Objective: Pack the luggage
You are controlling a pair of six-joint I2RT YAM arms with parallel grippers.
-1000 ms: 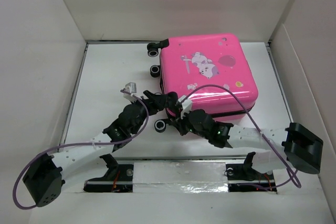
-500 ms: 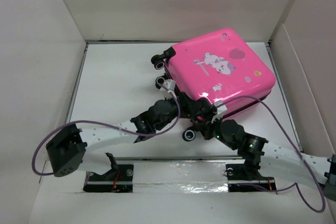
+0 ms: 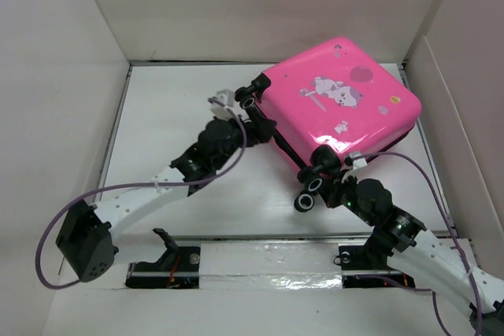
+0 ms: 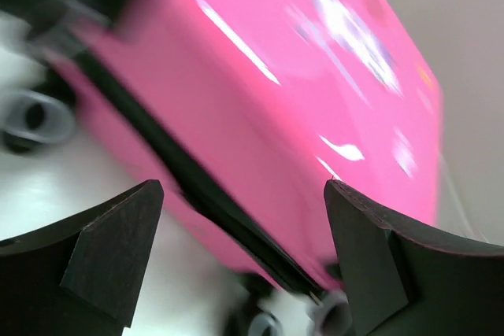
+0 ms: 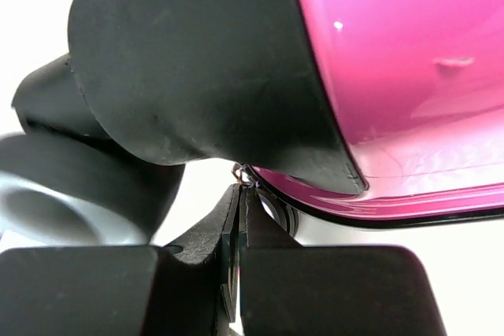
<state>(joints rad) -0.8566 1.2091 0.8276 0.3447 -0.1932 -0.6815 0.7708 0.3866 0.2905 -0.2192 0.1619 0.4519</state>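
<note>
- Left gripper: fingers spread wide, nothing between them.
- The pink luggage lies just beyond those fingertips, closed, sticker side up, its dark seam crossing the gap; the wrist view is blurry.
- Right gripper: fingers pressed tight together, tips at the luggage's seam just under a black caster.
- Can't tell if they pinch anything.

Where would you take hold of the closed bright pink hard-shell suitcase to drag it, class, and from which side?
Probably at a black caster wheel of the bright pink hard-shell suitcase, approached from its near-left edge, where the wheels protrude towards the arms. The glossy shell is broad, smooth and rounded, giving a hand nothing narrow to close on; the wheels stick out.
</note>
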